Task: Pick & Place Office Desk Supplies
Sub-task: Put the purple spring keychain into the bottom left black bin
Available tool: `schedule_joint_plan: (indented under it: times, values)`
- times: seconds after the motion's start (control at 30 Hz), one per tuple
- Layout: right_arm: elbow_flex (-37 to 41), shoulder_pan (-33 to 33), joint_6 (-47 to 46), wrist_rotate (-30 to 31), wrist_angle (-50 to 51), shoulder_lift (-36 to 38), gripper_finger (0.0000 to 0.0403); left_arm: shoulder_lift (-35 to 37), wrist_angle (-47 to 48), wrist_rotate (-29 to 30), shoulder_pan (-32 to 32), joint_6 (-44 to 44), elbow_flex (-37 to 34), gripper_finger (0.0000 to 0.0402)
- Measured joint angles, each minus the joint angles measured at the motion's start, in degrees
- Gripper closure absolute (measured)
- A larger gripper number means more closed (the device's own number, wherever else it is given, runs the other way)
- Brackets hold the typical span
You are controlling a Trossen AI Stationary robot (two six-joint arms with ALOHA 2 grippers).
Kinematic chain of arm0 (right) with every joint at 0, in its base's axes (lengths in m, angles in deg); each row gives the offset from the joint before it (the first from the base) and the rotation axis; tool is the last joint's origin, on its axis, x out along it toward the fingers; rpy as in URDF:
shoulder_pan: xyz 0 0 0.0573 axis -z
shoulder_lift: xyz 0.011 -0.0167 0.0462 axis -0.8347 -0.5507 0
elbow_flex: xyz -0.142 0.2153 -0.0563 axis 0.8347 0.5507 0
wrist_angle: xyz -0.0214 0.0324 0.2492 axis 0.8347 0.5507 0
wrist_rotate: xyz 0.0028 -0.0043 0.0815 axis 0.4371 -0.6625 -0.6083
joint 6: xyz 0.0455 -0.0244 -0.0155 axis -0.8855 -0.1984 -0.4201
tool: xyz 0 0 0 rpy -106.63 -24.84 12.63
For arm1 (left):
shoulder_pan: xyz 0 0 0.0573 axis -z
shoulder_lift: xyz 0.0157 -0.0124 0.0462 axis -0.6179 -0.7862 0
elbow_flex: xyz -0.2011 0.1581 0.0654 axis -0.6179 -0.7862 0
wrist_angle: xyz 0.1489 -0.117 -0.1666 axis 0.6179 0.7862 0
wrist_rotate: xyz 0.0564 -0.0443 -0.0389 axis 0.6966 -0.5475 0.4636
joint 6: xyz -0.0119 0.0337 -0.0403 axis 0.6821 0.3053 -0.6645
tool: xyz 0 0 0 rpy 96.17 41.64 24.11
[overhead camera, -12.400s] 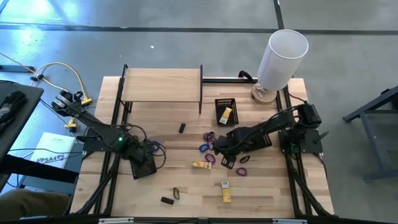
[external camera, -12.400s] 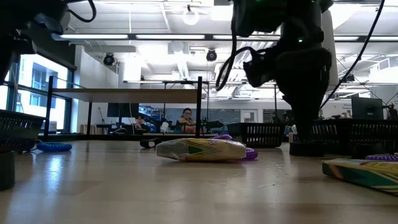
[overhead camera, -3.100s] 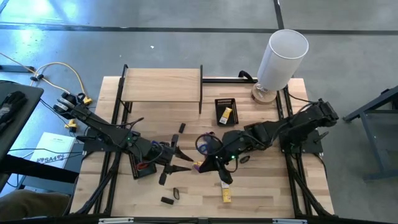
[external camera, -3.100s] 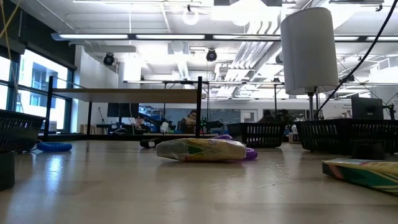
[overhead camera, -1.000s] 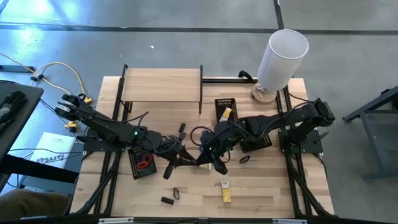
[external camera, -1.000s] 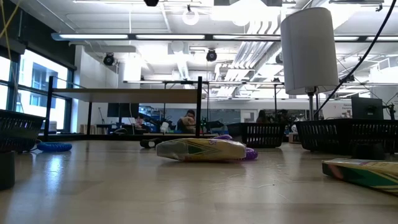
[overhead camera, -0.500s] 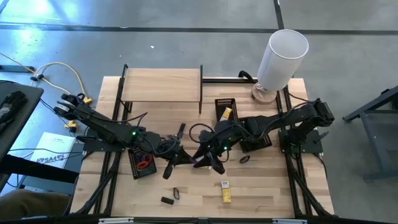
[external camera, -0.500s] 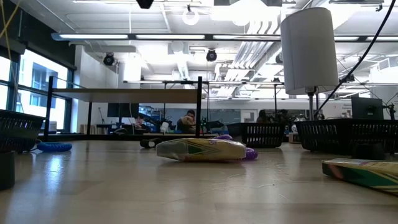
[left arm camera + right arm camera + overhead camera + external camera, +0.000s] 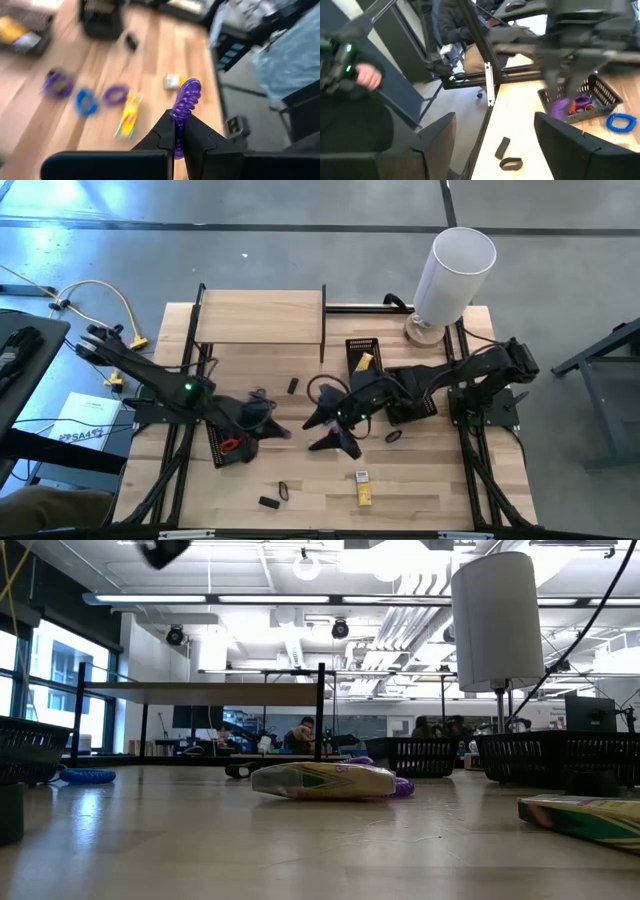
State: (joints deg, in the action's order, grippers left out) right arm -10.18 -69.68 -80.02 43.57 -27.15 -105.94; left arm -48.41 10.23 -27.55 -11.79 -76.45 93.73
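Our left pincer (image 9: 179, 134) stays clenched on a purple coiled loop (image 9: 186, 99), carrying it above the worktop (image 9: 300, 480) toward the black mesh tray (image 9: 228, 448), while our right pincer (image 9: 327, 430) hangs released mid-worktop, having presumably passed it over.

A tall white cylinder (image 9: 455, 270) stands at the table's (image 9: 300, 500) far right corner, and everything else sits relative to it. To its left, along the same far edge, a raised light-wood shelf (image 9: 260, 317) stands on black legs. Between shelf and cylinder, a little nearer the middle, lies a small black mesh tray (image 9: 361, 358). Another black mesh tray (image 9: 229, 446) sits well away toward the left side. Beyond the table, seen from the right wrist, a person (image 9: 367, 76) in dark clothing.
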Motion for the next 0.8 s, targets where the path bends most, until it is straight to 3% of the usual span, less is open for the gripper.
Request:
schedule_joint_plan:
  times: [0.17, 0.3, 0.47, 0.57, 0.8]
  values:
    - [0.00, -0.03, 3.07, 0.95, 0.06, 0.00, 0.0147, 5.41, 22.68, 5.68, 4.64, -10.35, 5.68, 0.0398]
    - [0.00, 0.62, 3.56, 0.97, 0.62, 0.00, 0.0147, 5.47, 41.22, 6.62, 8.87, -22.72, 11.69, 0.0398]
    - [0.00, 0.89, 3.20, 0.53, -0.34, 0.00, 0.0147, 3.26, 56.53, -6.12, 12.05, -39.15, 11.38, 0.0398]
    - [0.00, 0.61, 3.11, 0.50, -1.43, 0.00, 0.0147, 1.99, 58.42, -9.07, 14.52, -38.69, 8.83, 0.0397]
    - [0.00, -0.96, 1.67, 0.85, -1.50, 0.00, 0.0147, 2.13, 46.07, -8.07, 16.08, -35.65, 0.10, 0.0396]
